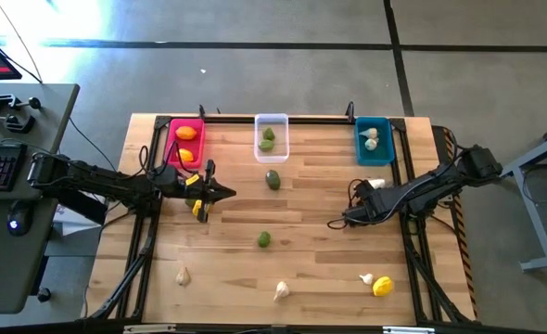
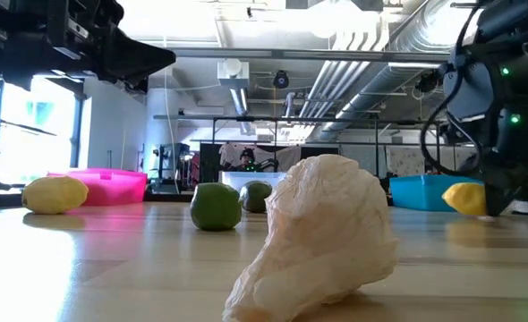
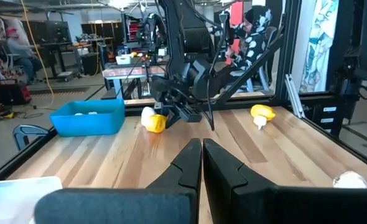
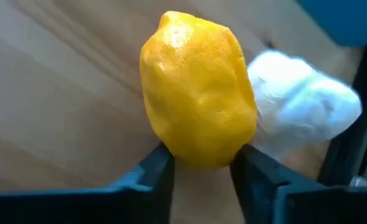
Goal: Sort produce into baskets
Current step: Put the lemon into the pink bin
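The right gripper point(image 4: 199, 165) has its two fingers pressed on the narrow lower end of a yellow lemon point(image 4: 197, 87), so it is clamped on the fruit, which sits low over the table point(image 1: 329, 255) at about three o'clock from the centre, just below the teal basket point(image 1: 374, 141). A white garlic bulb point(image 4: 308, 106) lies right beside the lemon, apparently touching it (worth watching, since it could be dragged along). I judge the lemon light, firm and slightly waxy, with a pebbled skin that gives some bite; its tapered end is a poor place to pinch, because the fingers can squeeze it out like a pip, so a hold across the widest middle would be safer. The garlic bulbs look papery, very light and lumpy, best taken across the body rather than the tip. The left gripper point(image 3: 201, 163) is closed on nothing, its fingers meeting, and hovers at about nine o'clock near another yellow fruit point(image 1: 197, 210), just below the pink basket point(image 1: 171, 148), which already has two yellow-orange pieces. The clear basket point(image 1: 272, 125) at twelve o'clock has green pieces, the teal one garlic. Loose on the table are two green fruits point(image 1: 273, 179), garlic at six and seven o'clock, and a lemon with a bulb at five o'clock. The held lemon belongs in the pink basket, well apart across the table.
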